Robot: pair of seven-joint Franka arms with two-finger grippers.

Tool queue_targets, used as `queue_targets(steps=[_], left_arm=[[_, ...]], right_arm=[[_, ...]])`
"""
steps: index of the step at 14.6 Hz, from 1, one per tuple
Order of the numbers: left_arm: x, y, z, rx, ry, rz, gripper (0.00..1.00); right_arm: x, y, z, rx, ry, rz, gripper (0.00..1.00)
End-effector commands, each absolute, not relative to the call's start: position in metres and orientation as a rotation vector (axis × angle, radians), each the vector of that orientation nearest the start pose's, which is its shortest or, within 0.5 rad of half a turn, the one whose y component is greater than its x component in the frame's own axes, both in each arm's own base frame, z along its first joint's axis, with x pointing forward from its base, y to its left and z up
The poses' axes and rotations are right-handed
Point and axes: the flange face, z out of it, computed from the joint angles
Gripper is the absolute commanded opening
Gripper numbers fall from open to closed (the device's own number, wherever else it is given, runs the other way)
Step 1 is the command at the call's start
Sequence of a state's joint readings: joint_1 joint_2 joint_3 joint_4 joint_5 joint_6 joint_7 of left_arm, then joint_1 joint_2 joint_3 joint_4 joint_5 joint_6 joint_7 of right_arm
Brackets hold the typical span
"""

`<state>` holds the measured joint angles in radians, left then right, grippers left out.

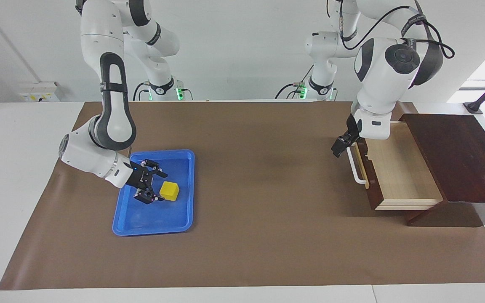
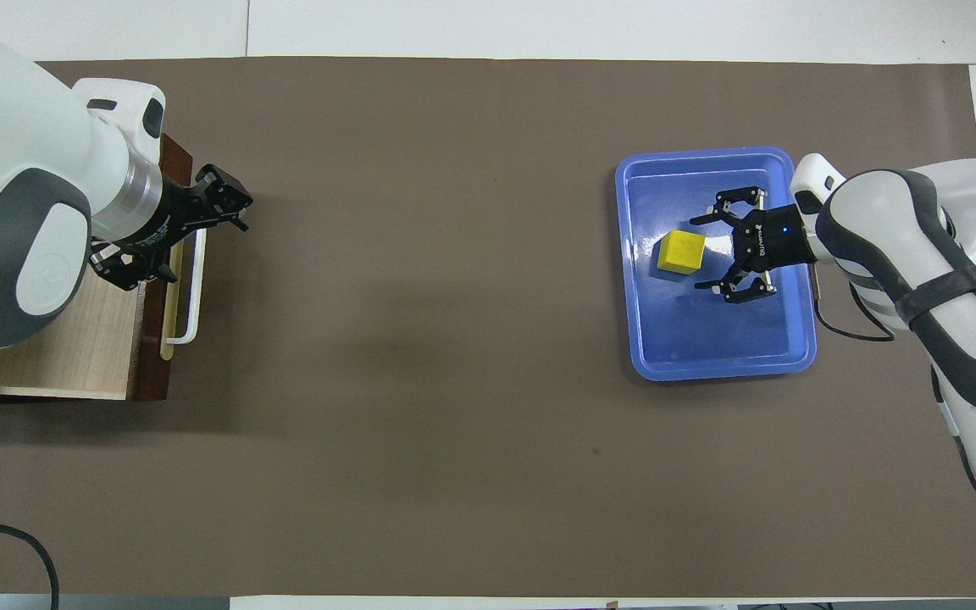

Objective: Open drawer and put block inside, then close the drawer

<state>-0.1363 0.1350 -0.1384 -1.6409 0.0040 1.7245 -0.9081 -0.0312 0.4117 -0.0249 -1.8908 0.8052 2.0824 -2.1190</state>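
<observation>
Now the right gripper (image 1: pixel 157 186) (image 2: pixel 706 252) sits low inside the blue tray (image 1: pixel 182 223) (image 2: pixel 712 360), at the right arm's end of the table. Its two fingers (image 1: pixel 159 172) stand spread apart, with nothing clamped between them. The block (image 1: pixel 169 190) (image 2: pixel 680 253), a small yellow cube, rests on the tray floor just off the fingertips, in line with the gap between them. In the facing view one lower fingertip looks to be right at the cube's edge; whether it touches cannot be told. The cube lies on the side of the gripper that faces the middle of the table, and the gripper's wrist points back toward the right arm's end.

The left gripper (image 1: pixel 340 147) (image 2: pixel 174 233) is raised over the near end of the white bar handle (image 1: pixel 356 170) (image 2: pixel 192 296) of the drawer (image 1: pixel 398 172) (image 2: pixel 73 339). Its fingers are parted and hold nothing; in the overhead view one set of fingertips shows out over the brown mat (image 1: pixel 267 235) (image 2: pixel 454 381) and the other over the drawer front. The drawer stands pulled out of the dark wooden cabinet (image 1: pixel 461 155), its pale wood inside open to view below and beside the gripper. The drawer and cabinet are well apart from the tray and block, at the left arm's end of the table.
</observation>
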Motion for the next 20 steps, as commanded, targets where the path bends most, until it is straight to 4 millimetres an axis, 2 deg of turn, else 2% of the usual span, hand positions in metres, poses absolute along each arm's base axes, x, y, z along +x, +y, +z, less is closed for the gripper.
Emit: queue_targets(steps=[1,4,6,11,12,13,15,16,17,20], left_arm=[[0.566,-0.161,0.531,-2.884,-1.204,0.130,1.00],[0.556,-0.159,0.523,-2.808,-1.301,0.167,1.00],[0.551,-0.155,0.518,-2.791,-1.319,0.173,1.00],[0.554,-0.143,0.518,-2.758,-1.399,0.165,1.00],[0.555,-0.143,0.519,-2.735,-1.453,0.153,1.00],[0.557,-0.144,0.519,-2.714,-1.508,0.139,1.00],[0.558,-0.143,0.518,-2.711,-1.532,0.127,1.00],[0.557,-0.143,0.517,-2.709,-1.531,0.130,1.00],[0.557,-0.143,0.516,-2.706,-1.533,0.131,1.00],[0.556,-0.143,0.515,-2.676,-1.578,0.134,1.00]], right_arm=[[0.613,-0.001,0.280,2.530,2.445,0.886,1.00],[0.613,-0.001,0.280,2.578,2.411,0.880,1.00],[0.611,0.001,0.279,2.603,2.393,0.895,0.96],[0.609,-0.001,0.276,2.628,2.360,0.896,0.95],[0.609,-0.001,0.276,2.628,2.357,0.898,0.89],[0.609,-0.001,0.276,2.629,2.359,0.898,0.79],[0.609,-0.002,0.276,2.630,2.355,0.899,0.41],[0.610,-0.002,0.276,2.628,2.354,0.900,0.16],[0.610,-0.002,0.277,2.631,2.350,0.905,0.00],[0.612,-0.001,0.279,2.620,2.351,0.908,0.00]])
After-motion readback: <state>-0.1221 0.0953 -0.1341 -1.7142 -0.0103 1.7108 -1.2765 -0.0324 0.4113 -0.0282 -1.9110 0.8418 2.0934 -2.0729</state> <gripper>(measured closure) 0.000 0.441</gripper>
